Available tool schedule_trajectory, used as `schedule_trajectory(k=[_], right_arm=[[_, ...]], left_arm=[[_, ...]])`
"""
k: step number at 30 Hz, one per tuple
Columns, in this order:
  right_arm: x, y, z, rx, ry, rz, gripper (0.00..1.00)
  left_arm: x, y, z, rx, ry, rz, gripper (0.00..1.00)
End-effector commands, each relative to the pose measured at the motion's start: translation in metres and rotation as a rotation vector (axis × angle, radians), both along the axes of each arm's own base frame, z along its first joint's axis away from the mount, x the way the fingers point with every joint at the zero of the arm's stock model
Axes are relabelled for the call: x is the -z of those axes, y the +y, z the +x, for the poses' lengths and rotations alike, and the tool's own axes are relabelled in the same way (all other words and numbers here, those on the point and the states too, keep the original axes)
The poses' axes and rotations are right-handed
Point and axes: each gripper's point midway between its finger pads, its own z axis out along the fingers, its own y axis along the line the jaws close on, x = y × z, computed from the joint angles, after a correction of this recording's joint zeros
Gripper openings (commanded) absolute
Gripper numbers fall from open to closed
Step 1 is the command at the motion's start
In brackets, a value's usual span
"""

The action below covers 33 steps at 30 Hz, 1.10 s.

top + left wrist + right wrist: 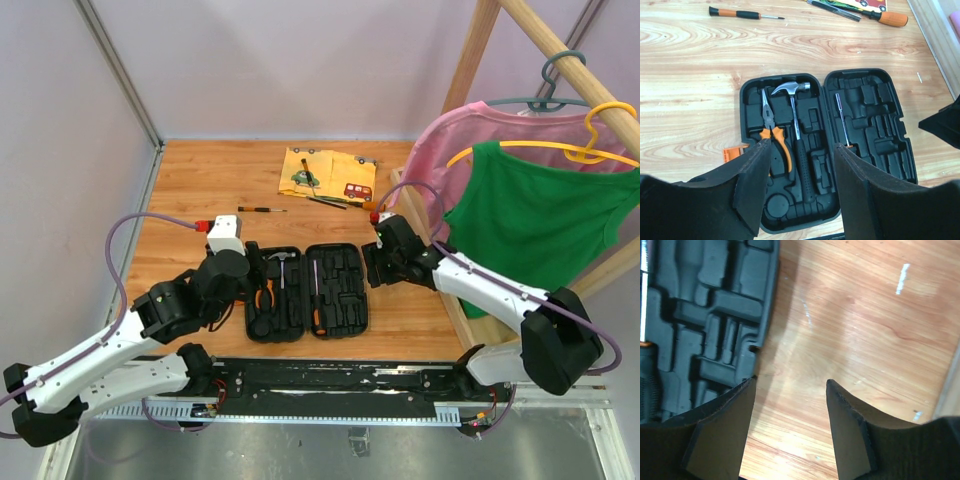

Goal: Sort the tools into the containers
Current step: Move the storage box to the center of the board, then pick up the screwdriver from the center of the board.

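Black moulded-plastic clamshell case [875, 125] open; steel black-handled claw hammer [796, 125] lengthwise inside, head far-side. Left gripper [802, 145], right gripper [790, 382] parted, empty.

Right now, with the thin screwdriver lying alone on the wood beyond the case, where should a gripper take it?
Take the thin screwdriver at its orange-and-black handle, its thickest part, coming straight down, jaws closing across its length. It lies flat on the table, apart from the case and cloth, so a top approach looks unobstructed; the bare shaft seems too slim to hold.
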Motion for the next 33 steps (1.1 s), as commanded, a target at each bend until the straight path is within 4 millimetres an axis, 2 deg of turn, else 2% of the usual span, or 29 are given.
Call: schedule_trajectory(k=[1,8,13,17,23,28,33], right_arm=[[-0.019,-0.031,0.012,-0.013,-0.068,-0.172,0.61],[-0.042,-0.005,0.049,-0.184,-0.119,-0.2,0.63],[-0.05,0.01,0.089,-0.273,-0.14,-0.187,0.67],[-0.05,0.016,0.125,-0.328,-0.133,-0.145,0.68],[-0.051,0.013,0.17,-0.365,-0.134,-0.083,0.68],[-0.043,0.019,0.199,-0.422,-0.129,-0.068,0.67],[-0.024,0.02,0.221,-0.466,-0.095,-0.087,0.67]], left_arm=[[-0.009,0.006,0.004,-0.015,-0.037,0.021,0.58],[0.004,0.001,0.005,-0.001,-0.004,0.058,0.61],[0.006,0.002,0.006,-0.011,-0.003,0.067,0.62],[0.004,0.004,0.007,-0.02,-0.011,0.063,0.65],[0.006,0.003,0.008,-0.023,-0.009,0.075,0.65],[0.009,0.003,0.009,-0.028,-0.006,0.083,0.67],[0.01,0.007,0.01,-0.051,-0.007,0.094,0.69]])
